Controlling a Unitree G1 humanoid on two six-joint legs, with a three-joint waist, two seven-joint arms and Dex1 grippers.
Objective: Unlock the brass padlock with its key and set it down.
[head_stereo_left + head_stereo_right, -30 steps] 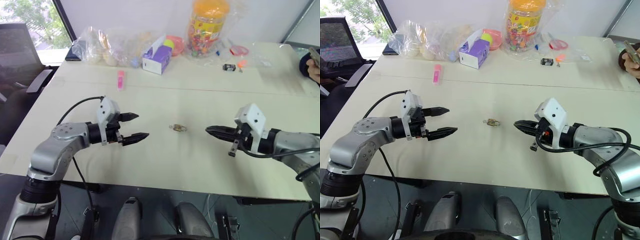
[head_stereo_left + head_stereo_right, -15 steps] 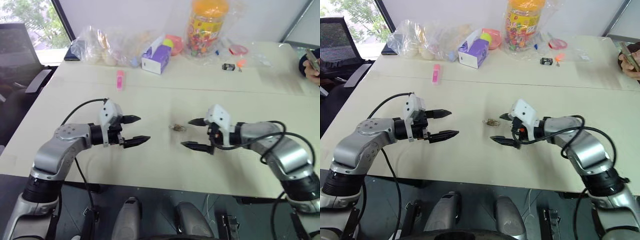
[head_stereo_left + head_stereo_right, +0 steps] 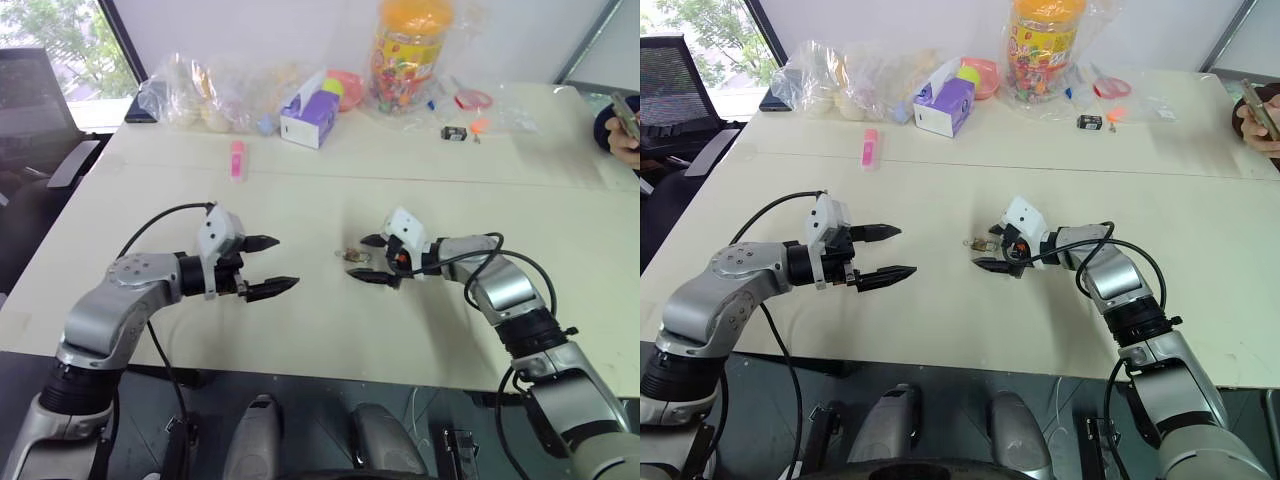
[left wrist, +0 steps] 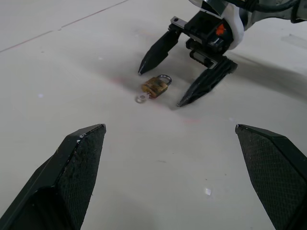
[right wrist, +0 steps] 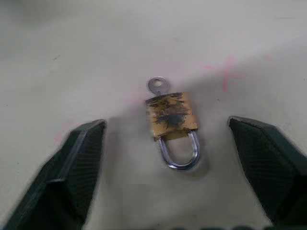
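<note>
worktop [image 3: 320, 330]: pale, cream | middle, right in front of me: brass padlock [image 5: 171, 116] lying flat, key [image 5: 157, 86] in it | far edge: purple box [image 3: 312, 112], candy jar [image 3: 410, 52], bags [image 3: 205, 90], pink marker [image 3: 239, 158]

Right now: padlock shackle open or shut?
Shut. The brass padlock lies flat on the table, both shackle legs seated in its body; the key sits in its keyway.

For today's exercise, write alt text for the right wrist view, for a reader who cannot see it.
A small brass padlock lies flat on a pale table, its silvery shackle toward the camera and the key at its far end. The open right gripper has one black finger on each side, not touching it.
</note>
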